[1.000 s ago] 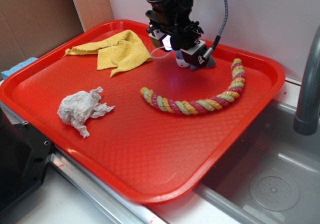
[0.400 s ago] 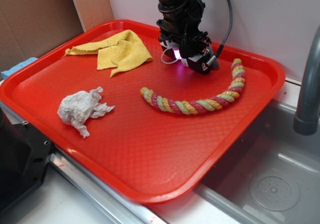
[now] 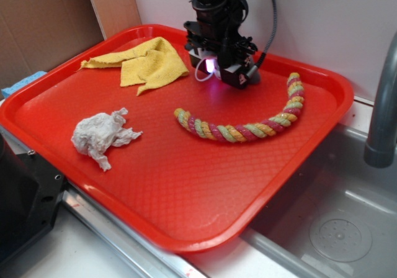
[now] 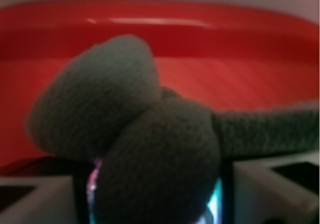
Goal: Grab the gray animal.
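The gray animal (image 4: 125, 119) fills the wrist view as rounded gray plush lumps, one long part trailing off to the right. It sits between my gripper's white fingers (image 4: 270, 189), with only thin slivers of light at either side. In the exterior view my gripper (image 3: 226, 76) is down at the back of the red tray (image 3: 186, 191), covering most of the toy. The toy's thin white string loop (image 3: 200, 74) shows at the gripper's left, and a gray bit at its right. My gripper (image 4: 155, 184) is closing on the gray animal.
A multicoloured braided rope (image 3: 248, 131) curves just in front and to the right of the gripper. A yellow cloth (image 3: 146, 64) lies at the back left, crumpled white tissue (image 3: 99, 135) at the left. A sink (image 3: 329, 216) and gray faucet (image 3: 381, 116) are to the right.
The gripper dropped lower onto the toy, staying at the back of the tray. The gray bit seen at its right side still shows.
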You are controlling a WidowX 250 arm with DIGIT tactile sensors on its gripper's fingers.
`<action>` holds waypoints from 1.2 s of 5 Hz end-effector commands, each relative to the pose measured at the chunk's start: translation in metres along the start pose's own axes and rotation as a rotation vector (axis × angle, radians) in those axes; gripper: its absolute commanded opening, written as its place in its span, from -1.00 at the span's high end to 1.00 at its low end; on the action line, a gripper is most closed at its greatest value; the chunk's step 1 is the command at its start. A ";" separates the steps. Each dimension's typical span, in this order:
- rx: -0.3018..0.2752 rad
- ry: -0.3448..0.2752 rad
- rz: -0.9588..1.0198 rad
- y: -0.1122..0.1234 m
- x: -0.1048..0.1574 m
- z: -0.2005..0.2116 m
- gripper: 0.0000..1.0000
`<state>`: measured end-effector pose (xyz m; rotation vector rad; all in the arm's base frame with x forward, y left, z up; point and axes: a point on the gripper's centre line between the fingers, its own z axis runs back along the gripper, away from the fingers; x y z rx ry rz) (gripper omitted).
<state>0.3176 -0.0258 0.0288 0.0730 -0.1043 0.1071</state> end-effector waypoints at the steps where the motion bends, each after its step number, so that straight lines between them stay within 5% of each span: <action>1: -0.027 0.036 0.198 0.006 -0.022 0.075 1.00; 5: -0.114 0.041 0.234 0.018 -0.115 0.150 1.00; 6: -0.067 0.030 0.249 0.013 -0.119 0.149 1.00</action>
